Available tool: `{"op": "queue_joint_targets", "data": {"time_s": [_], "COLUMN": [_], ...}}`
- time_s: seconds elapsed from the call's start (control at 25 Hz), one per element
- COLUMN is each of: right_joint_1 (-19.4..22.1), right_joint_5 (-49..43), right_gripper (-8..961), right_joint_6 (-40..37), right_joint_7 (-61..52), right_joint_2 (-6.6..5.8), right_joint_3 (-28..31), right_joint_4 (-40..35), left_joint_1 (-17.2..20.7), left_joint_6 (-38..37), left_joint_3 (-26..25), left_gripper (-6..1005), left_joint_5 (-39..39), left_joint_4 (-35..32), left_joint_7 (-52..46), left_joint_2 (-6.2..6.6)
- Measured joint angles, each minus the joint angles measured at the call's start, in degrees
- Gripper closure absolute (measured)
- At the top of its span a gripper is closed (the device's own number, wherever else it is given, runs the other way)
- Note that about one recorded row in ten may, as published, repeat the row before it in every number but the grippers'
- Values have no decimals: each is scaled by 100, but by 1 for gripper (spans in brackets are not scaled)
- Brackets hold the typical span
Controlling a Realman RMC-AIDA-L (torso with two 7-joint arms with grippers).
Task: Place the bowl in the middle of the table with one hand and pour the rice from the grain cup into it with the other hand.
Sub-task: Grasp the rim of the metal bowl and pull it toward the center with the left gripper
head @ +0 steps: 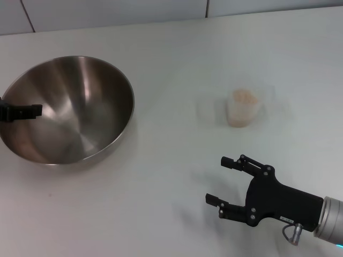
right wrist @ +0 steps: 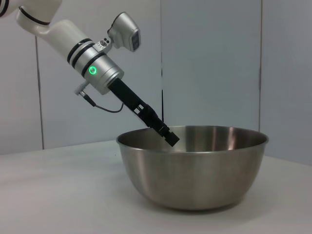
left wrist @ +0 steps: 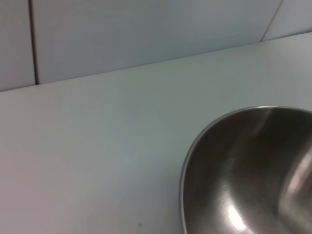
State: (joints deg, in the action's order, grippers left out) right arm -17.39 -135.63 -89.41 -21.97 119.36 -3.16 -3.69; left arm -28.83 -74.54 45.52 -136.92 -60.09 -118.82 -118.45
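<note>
The bowl (head: 67, 110) sits on the left side of the white counter (head: 171, 53), standing level, with the left gripper (head: 21, 112) reaching over its left rim. Well apart to the right stands the grain cup (head: 245, 107), upright and holding the rice (head: 245, 96) — a pale heap near its top. A faint clear shape lies just beside the cup on its left; what it is cannot be told. The right gripper (head: 221, 180) hovers at the near right, jaws spread wide and holding nothing, with bare counter between it and the cup.

The right wrist view shows the bowl (right wrist: 192, 165) side-on and the left gripper (right wrist: 168, 136) slanting down to its rim; whether its jaws pinch the rim cannot be told. The left wrist view catches only the bowl's (left wrist: 248, 175) rim and shiny inside, with a tiled wall (left wrist: 146, 34) behind the counter.
</note>
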Motion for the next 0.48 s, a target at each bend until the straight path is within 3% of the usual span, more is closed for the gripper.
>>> {"op": "queue_joint_targets", "data": {"time_s": [0.12, 0.48], "right_joint_1": [-1, -13], "right_joint_5": [0, 2], "right_gripper": [121, 121], "right_joint_6": [-1, 7], "right_joint_7": [0, 0], "right_joint_2": [0, 0], "right_joint_3": [0, 0], "right_joint_4": [0, -1], "left_joint_1": [-6, -92], "left_joint_6": [42, 141], "left_joint_3": [17, 219], "left_gripper": [188, 367], "left_joint_5": [-5, -311], "left_joint_4": [18, 40], "left_joint_7": [-2, -21], "left_joint_2": [3, 2]}}
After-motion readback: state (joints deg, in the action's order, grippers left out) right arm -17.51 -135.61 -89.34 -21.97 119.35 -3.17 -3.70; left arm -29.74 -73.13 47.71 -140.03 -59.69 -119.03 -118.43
